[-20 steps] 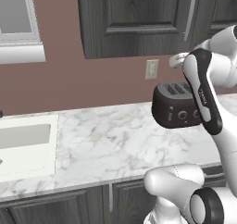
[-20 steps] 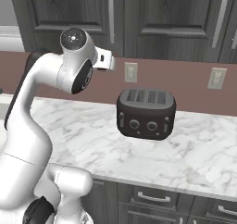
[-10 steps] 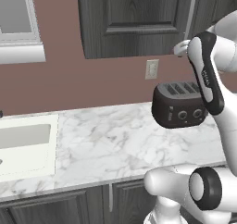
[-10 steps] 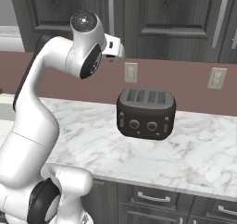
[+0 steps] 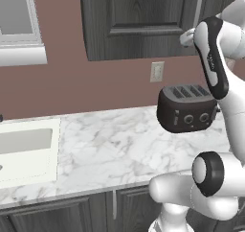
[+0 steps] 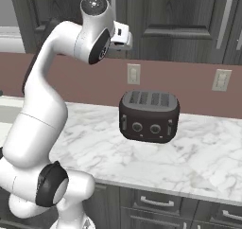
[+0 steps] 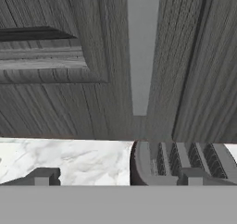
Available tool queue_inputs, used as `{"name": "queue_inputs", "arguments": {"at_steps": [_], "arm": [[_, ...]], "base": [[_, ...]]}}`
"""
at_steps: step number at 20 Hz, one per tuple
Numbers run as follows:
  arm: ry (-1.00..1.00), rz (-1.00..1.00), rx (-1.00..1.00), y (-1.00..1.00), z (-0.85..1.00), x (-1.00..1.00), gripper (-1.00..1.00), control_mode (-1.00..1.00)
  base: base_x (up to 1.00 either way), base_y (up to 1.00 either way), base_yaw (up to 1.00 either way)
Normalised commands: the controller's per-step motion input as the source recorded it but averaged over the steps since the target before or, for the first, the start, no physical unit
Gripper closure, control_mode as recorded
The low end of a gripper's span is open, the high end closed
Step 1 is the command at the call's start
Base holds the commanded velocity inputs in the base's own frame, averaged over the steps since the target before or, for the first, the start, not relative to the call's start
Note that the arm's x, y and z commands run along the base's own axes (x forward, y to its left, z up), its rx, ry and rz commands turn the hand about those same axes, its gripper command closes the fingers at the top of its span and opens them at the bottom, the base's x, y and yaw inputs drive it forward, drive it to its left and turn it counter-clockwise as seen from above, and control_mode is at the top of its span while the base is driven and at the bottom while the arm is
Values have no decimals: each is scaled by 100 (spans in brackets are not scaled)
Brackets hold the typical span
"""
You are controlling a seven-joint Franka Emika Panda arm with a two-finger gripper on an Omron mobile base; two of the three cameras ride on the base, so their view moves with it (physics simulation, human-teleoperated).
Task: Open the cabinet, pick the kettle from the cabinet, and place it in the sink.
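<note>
Since a second ago the arm has risen, bringing the hand up before the cabinet (image 5: 139,20). The gripper (image 7: 118,177) is spread wide, holding nothing. The cabinet door is closed; its silver bar handle (image 7: 142,52) runs vertically. The white sink (image 5: 26,152) basin sits at the counter's left end. A four-slot toaster (image 6: 149,116) stands on the marble counter (image 6: 198,162).

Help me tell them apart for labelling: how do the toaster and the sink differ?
The toaster is dark and boxy, standing on top of the marble counter; the sink is white and set down into it. The toaster sits below the cabinet, the sink far left. Both are rectangular.
</note>
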Motion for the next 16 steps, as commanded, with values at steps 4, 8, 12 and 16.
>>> {"name": "queue_inputs", "arguments": {"at_steps": [4,8,12,16], "arm": [[0,0,0,-4,27,30,-100,-100],[0,0,0,-4,21,33,-100,-100],[0,3,0,-11,11,35,-100,-100],[0,3,0,-12,5,34,-100,-100]], "base": [[0,0,0],[0,0,0],[0,0,0],[0,0,0]]}}
